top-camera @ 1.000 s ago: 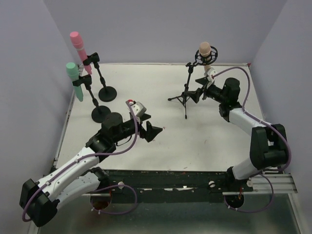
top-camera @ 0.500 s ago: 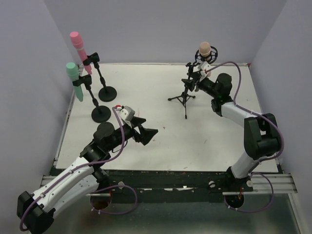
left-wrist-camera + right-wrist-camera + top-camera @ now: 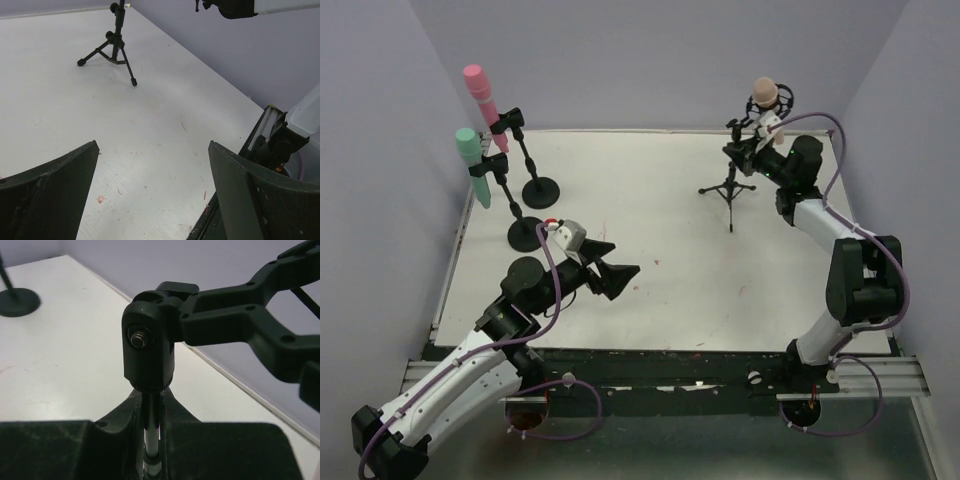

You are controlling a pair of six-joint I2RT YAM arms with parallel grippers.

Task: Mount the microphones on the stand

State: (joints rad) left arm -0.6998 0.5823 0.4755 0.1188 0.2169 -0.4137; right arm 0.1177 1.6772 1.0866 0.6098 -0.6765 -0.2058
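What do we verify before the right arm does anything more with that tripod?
1. Right gripper shut on the tripod stand pole, below the swivel: ok.
2. Peach microphone sitting in the tripod's ring holder: ok.
3. Pink microphone and green microphone clipped in the round-base stands: ok.
4. Left gripper open, empty, apart from all stands: ok.
5. All three tripod feet flat on the table: cannot tell.

left gripper (image 3: 152,146) wide apart | tripod stand (image 3: 115,46) upright on table (image 3: 55,105), well ahead
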